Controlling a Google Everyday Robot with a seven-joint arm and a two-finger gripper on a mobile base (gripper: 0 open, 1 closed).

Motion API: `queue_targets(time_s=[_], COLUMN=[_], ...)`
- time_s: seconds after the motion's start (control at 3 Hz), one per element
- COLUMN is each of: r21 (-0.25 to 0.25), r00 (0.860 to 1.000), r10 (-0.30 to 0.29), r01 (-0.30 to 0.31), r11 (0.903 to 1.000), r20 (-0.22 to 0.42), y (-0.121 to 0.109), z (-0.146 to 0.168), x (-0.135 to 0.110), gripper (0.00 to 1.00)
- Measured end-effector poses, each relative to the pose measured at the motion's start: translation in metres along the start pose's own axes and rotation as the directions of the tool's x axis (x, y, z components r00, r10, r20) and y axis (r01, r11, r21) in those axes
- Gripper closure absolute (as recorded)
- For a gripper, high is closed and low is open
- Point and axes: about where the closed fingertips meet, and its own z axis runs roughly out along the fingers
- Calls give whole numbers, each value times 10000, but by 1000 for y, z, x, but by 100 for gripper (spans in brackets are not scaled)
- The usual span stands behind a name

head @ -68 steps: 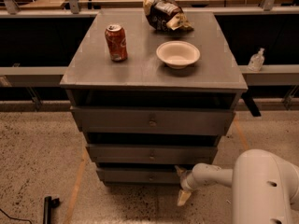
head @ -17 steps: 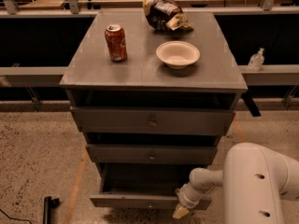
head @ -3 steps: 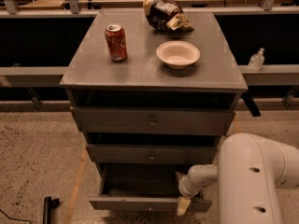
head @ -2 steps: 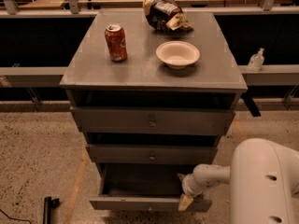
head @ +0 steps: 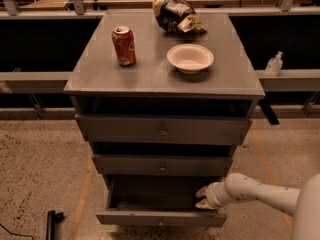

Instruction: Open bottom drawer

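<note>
Three grey drawers are stacked in one cabinet at the centre of the frame. The top drawer and middle drawer sit nearly closed. The bottom drawer, lowest in the stack at bottom centre, is pulled out towards the camera, with its dark interior exposed and its front panel well forward of the two above.

The gripper is at the lower right of the frame, inside the right end of the open drawer cavity, on a white arm reaching in from the right edge. Whether it is released or clenched cannot be told from this view.

On the cabinet top stand a red soda can at left, a white bowl at right, and behind them what appears to be a crumpled snack bag.
</note>
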Motion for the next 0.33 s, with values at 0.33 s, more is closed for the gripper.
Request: queue_targets(time_s=[0.33], r21=[8], r00=[10000], r10=[54], r01=[-54], r11=[10000], r20=[20], y=[3], z=[-1], x=[3], gripper=[61])
